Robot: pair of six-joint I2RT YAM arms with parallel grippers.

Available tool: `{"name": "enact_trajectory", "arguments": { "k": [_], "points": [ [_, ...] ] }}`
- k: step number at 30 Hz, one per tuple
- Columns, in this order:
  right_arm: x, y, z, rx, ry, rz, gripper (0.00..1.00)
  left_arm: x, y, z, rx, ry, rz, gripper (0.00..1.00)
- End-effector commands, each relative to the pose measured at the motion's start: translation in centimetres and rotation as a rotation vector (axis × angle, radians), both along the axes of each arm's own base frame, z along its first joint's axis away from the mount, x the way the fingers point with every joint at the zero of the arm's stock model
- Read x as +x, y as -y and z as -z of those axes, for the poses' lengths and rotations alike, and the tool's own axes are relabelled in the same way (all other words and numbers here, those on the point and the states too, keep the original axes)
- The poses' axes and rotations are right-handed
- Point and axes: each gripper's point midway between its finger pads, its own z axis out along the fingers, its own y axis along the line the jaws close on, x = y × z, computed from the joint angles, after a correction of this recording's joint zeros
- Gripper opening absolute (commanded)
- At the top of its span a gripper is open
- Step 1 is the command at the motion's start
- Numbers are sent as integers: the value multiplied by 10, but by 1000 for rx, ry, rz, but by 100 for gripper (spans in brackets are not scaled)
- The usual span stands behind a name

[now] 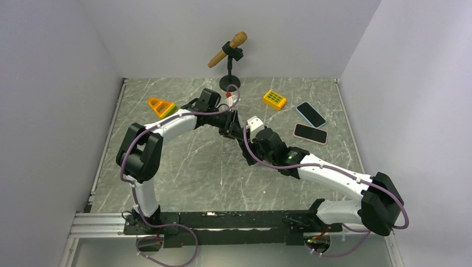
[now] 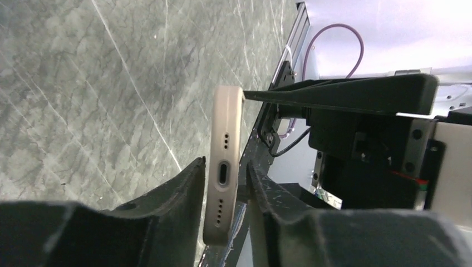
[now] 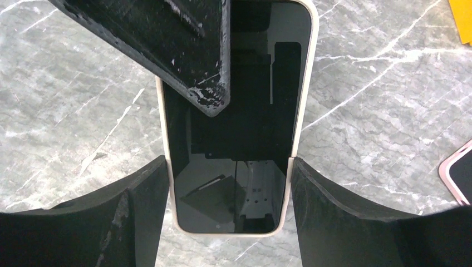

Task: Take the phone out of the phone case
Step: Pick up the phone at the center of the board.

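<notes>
Here, one phone (image 3: 245,139), seated in one cream phone case (image 3: 310,83), is held over the middle of the marble table (image 1: 183,167) between my two grippers.

(a) Right wrist view. My right gripper (image 3: 228,167) clamps the phone case across its width, one finger on each long edge, near the end at the bottom of the picture. The dark screen faces the camera. The long axis runs up the picture, crosswise to my fingers.

(b) Left wrist view. The other end, with the charging port and small holes either side of it, points at this camera. The phone case is seen end-on, its long axis receding from the lens. My left gripper (image 2: 226,164) straddles that end, one finger at each broad face, both right up against it. Whether they press on it I cannot tell.

(c) Top view. My two arms meet tip to tip and hide the phone.

Count on the table:
- two further phones, far right, near each other: a blue-edged phone (image 1: 310,114) and a pink-cased phone (image 1: 310,133)
- two yellow toys: a triangular toy (image 1: 161,105) and a block (image 1: 274,99)
- one toy microphone (image 1: 228,49) on a stand
</notes>
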Motion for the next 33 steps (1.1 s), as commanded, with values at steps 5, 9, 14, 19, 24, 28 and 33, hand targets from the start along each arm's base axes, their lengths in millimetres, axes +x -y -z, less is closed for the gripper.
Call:
{"name": "enact_trajectory", "arguments": {
  "k": [5, 9, 14, 19, 24, 28, 33],
  "points": [
    [16, -5, -35, 128, 91, 89, 48, -1, 4, -24, -1, 151, 34, 0],
    [6, -3, -17, 234, 7, 174, 99, 28, -26, -37, 176, 352, -165, 0],
    [-3, -1, -9, 445, -88, 278, 100, 49, -71, -92, 113, 574, -467, 0],
    [-7, -15, -26, 773, -275, 326, 100, 36, -83, -136, -60, 674, -558, 0],
    [-15, -24, -75, 1217, -308, 165, 100, 2, -69, -165, -384, 612, -446, 0],
    [-17, -18, -95, 1321, -228, 108, 100, -14, -60, -177, -577, 534, -345, 0],
    [-20, -21, -123, 1385, -140, -2, 99, -18, -53, -176, -667, 443, -285, 0]
  ]
}}
